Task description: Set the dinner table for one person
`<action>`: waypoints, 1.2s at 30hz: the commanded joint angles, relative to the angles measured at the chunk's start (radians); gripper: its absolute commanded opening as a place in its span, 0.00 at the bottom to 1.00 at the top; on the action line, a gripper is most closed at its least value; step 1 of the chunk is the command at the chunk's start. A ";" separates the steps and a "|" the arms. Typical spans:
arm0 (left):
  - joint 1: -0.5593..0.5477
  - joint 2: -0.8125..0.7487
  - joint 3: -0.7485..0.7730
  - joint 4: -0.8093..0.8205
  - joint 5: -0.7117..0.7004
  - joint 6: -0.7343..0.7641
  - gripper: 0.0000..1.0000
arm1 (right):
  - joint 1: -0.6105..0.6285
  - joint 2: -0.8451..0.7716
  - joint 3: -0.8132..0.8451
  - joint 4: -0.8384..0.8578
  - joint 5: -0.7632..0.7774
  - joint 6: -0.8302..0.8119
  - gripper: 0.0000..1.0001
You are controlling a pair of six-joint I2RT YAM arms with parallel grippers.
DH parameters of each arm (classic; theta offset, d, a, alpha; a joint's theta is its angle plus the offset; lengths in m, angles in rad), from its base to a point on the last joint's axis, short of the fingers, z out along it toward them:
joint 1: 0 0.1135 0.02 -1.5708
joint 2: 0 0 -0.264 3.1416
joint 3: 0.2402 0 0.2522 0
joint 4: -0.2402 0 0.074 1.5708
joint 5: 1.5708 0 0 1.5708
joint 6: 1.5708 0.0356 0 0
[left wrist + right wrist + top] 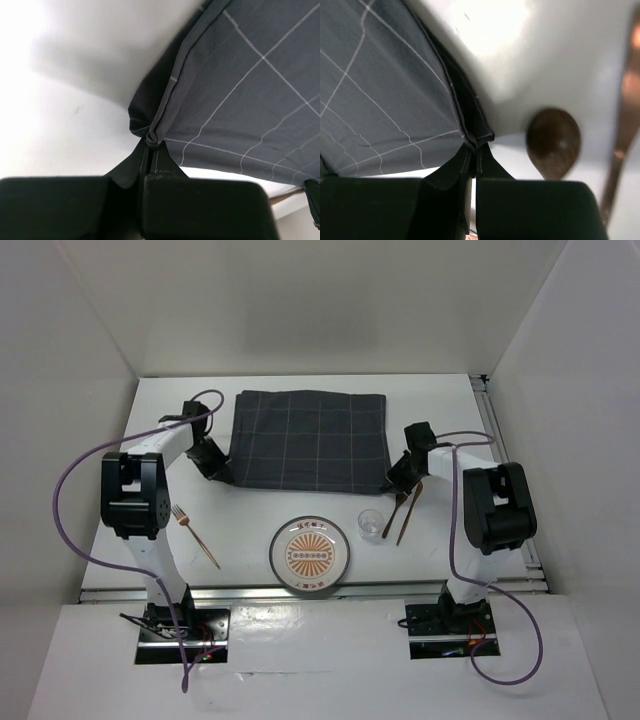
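Note:
A dark grey checked cloth [308, 440] lies spread on the white dinner table [300, 515]. My left gripper [222, 474] is shut on its near left corner, and the bunched corner of the cloth [150, 134] shows between the closed jaws. At the near right corner my right gripper [395, 483] is shut on the cloth [477, 140] too. A patterned plate [310, 555] sits near the front edge. A small clear glass [370, 523] stands right of it. A copper fork [194, 534] lies at the left. A copper spoon [396, 514] and knife [409, 512] lie at the right.
White walls enclose the table on three sides. A metal rail [310, 590] runs along the front edge, by the arm bases. The spoon bowl [554, 142] lies close beside my right gripper. Purple cables loop from both arms.

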 commanded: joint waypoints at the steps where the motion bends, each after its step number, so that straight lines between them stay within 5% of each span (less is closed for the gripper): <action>1: 0.011 -0.094 -0.065 -0.021 -0.017 0.023 0.00 | 0.003 -0.116 -0.057 -0.022 0.071 -0.042 0.00; 8: 0.011 -0.206 -0.203 0.000 -0.027 0.023 0.00 | 0.012 -0.218 -0.107 -0.040 0.092 -0.084 0.00; 24: 0.011 -0.197 -0.304 0.022 -0.047 0.023 0.00 | 0.040 -0.316 -0.217 -0.061 0.112 -0.047 0.00; 27: 0.011 -0.177 -0.279 0.022 -0.047 0.043 0.30 | 0.049 -0.328 -0.217 -0.080 0.123 -0.047 0.03; 31: 0.011 -0.179 -0.254 0.000 -0.047 0.055 0.68 | 0.058 -0.373 -0.217 -0.100 0.152 -0.047 0.42; 33: 0.011 -0.208 -0.245 -0.009 -0.047 0.064 0.80 | 0.058 -0.412 -0.208 -0.127 0.172 -0.047 0.51; 36: 0.011 -0.217 -0.193 -0.037 -0.058 0.073 0.82 | 0.058 -0.451 -0.174 -0.141 0.172 -0.056 0.57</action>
